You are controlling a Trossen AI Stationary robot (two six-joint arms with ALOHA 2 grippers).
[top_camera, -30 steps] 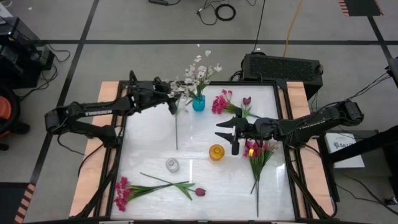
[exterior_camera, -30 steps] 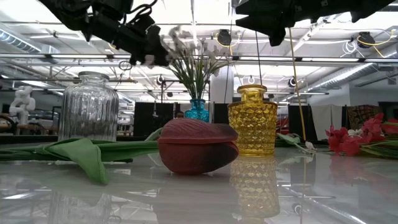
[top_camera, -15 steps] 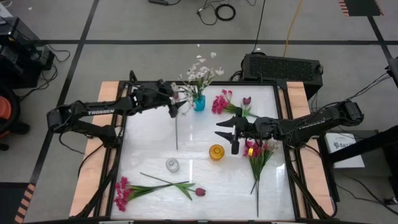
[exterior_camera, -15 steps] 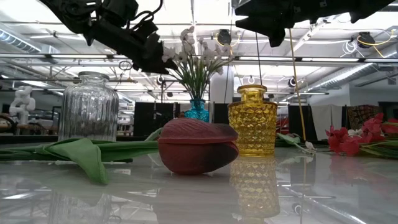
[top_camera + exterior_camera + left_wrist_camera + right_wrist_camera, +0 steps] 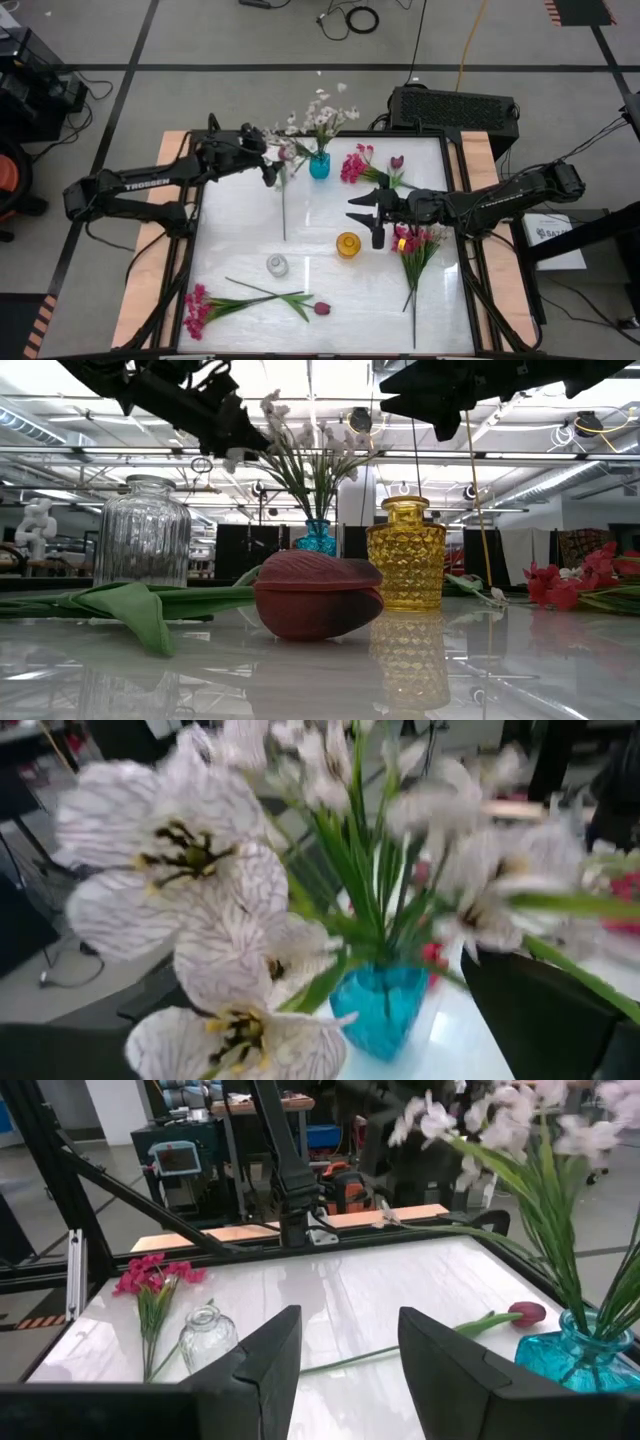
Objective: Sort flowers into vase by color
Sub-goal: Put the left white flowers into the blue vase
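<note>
White-pink blossom sprays (image 5: 318,118) stand with their stems in the blue vase (image 5: 319,166) at the far middle. My left gripper (image 5: 270,170) hangs open just left of them, and their outer blossoms (image 5: 190,870) fill the space in front of its fingers. A maroon tulip (image 5: 525,1315) lies on the table below it, its stem (image 5: 284,210) running toward the near edge. My right gripper (image 5: 373,217) hovers open above the yellow vase (image 5: 348,244), with nothing between its fingers (image 5: 270,1365).
A clear glass vase (image 5: 277,265) stands near the middle. Magenta flowers (image 5: 197,308) and a tulip (image 5: 321,308) lie near left. More magenta blooms (image 5: 352,165) and a tulip (image 5: 397,161) lie far right. Another magenta bunch (image 5: 420,245) lies under my right arm. A black box (image 5: 455,105) sits beyond the far edge.
My left gripper has opened, let go of the white spray and drawn back toward the table's left edge. The spray, bent toward the gripper before, still leans that way from the blue vase.
</note>
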